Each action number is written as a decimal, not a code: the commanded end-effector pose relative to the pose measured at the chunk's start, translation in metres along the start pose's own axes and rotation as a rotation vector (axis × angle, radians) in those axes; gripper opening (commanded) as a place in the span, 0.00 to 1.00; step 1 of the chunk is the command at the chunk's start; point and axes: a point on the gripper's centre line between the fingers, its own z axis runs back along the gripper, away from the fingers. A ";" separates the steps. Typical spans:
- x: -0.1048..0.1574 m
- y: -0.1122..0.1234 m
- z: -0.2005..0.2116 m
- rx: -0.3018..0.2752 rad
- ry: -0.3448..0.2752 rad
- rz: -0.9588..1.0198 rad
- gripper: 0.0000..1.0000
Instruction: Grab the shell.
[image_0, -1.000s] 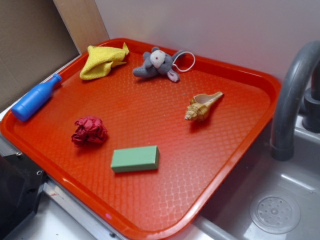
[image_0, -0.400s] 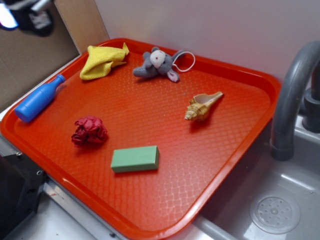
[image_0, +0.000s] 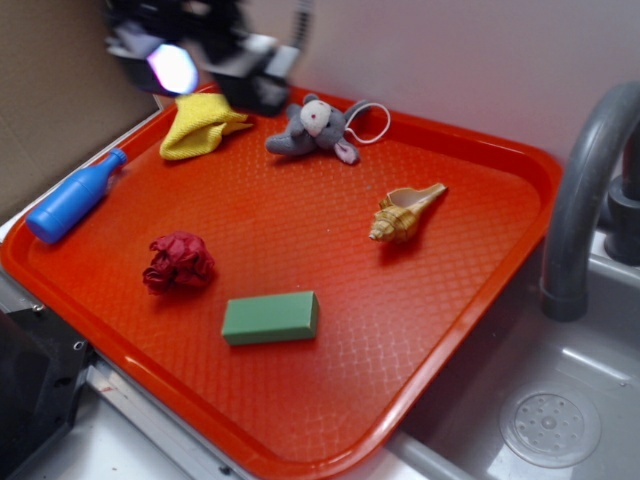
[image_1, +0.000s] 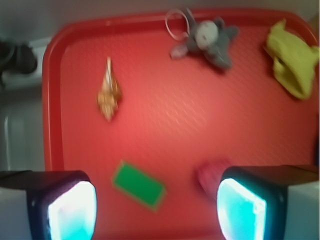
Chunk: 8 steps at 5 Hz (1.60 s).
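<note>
One shell (image_0: 405, 213) lies free on the tray's (image_0: 300, 400) right side, tip pointing to the far-right corner, well apart from your gripper (image_0: 190, 60), jaws wide open and empty.

The exterior view is evenly and softly lit, with short, faint shadows under the shell (image_0: 405, 213) and block (image_0: 270, 317). The arm (image_0: 195, 55) at upper left is motion-blurred. The wrist view is soft throughout; the fingers (image_1: 72, 207) glow overexposed cyan-white at the bottom corners.
</note>
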 end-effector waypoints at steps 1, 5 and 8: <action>0.048 -0.037 -0.045 -0.015 -0.070 0.072 1.00; 0.056 -0.052 -0.127 -0.066 0.008 0.057 0.00; 0.033 0.030 -0.006 0.028 -0.026 -0.107 0.00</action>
